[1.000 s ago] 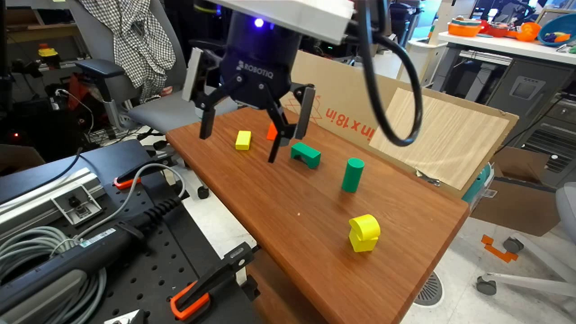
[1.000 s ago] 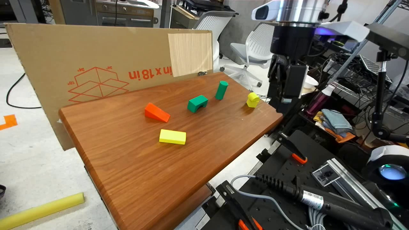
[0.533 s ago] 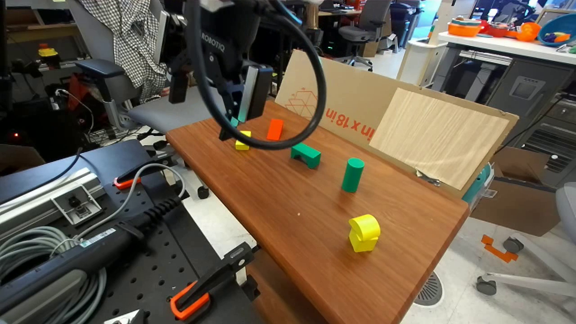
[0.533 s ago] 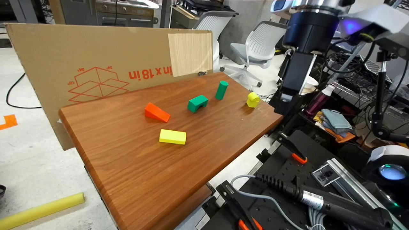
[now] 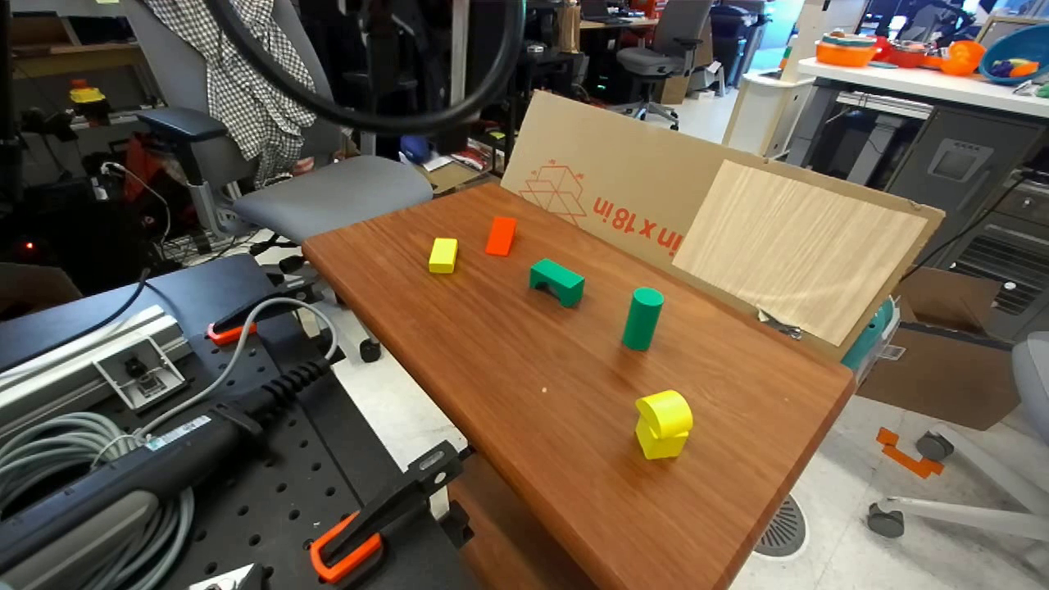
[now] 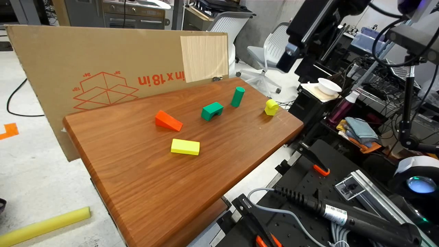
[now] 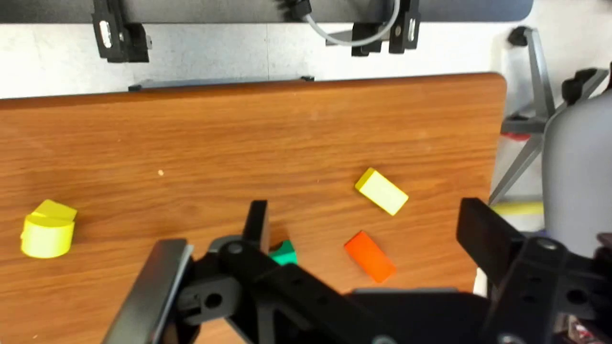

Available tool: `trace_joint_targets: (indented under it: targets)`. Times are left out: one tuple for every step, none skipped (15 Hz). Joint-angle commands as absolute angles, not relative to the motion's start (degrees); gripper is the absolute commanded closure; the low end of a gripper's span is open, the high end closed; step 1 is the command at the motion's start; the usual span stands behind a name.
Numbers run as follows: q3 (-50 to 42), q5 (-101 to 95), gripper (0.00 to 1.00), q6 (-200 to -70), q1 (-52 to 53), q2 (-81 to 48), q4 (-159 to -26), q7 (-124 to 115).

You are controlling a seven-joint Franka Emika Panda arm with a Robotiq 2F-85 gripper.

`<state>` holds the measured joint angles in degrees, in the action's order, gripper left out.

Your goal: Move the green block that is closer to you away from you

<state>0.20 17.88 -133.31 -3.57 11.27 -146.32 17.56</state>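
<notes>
Wooden table (image 6: 137, 171) in an exterior view, with one cardboard sheet (image 6: 116, 58) standing along its far side. The claw (image 7: 366, 220), its fingers (image 7: 256, 220) spread wide in the wrist view, is clear of every block; there, one finger hides much of the low, arched green block (image 6: 209, 110), which lies at far centre. Right of it: one green cylinder (image 6: 238, 96), one round-topped yellow shape (image 6: 271, 108). Left: one orange wedge (image 6: 168, 120) and, nearest, one yellow block (image 6: 185, 146).
</notes>
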Motion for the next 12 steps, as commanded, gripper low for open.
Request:
trace_joint_targets:
  targets:
    - [-0.25, 13.55, 0.00, -140.52, -3.38, 16.23, -149.25, 8.34]
    - [0.23, 10.34, 0.00, -142.00, -4.19, 16.70, -149.57, 4.67]
    - [0.67, 6.67, 0.00, -142.71, -5.06, 16.90, -149.66, 0.93]
    - [1.07, 2.48, 0.00, -141.95, -6.03, 16.95, -149.44, -2.75]
    - [1.32, -1.26, 0.00, -140.51, -6.82, 16.93, -149.09, -5.91]
    - [1.42, -4.39, 0.00, -138.66, -7.37, 16.82, -148.71, -8.35]
    - [1.40, -6.66, 0.00, -136.52, -7.63, 16.69, -148.28, -9.86]
    - [1.09, -8.19, 0.00, -133.77, -7.63, 16.12, -147.69, -10.18]
    - [1.30, -10.39, 0.00, -131.29, -8.01, 15.69, -147.29, -12.17]
    - [1.43, -12.72, 0.00, -128.94, -8.33, 15.08, -146.81, -13.46]
    - [-0.09, -9.08, 0.00, -133.06, -6.58, 15.24, -148.02, -10.38]
    - [-0.06, -10.47, 0.00, -131.55, -6.80, 15.24, -148.00, -11.44]
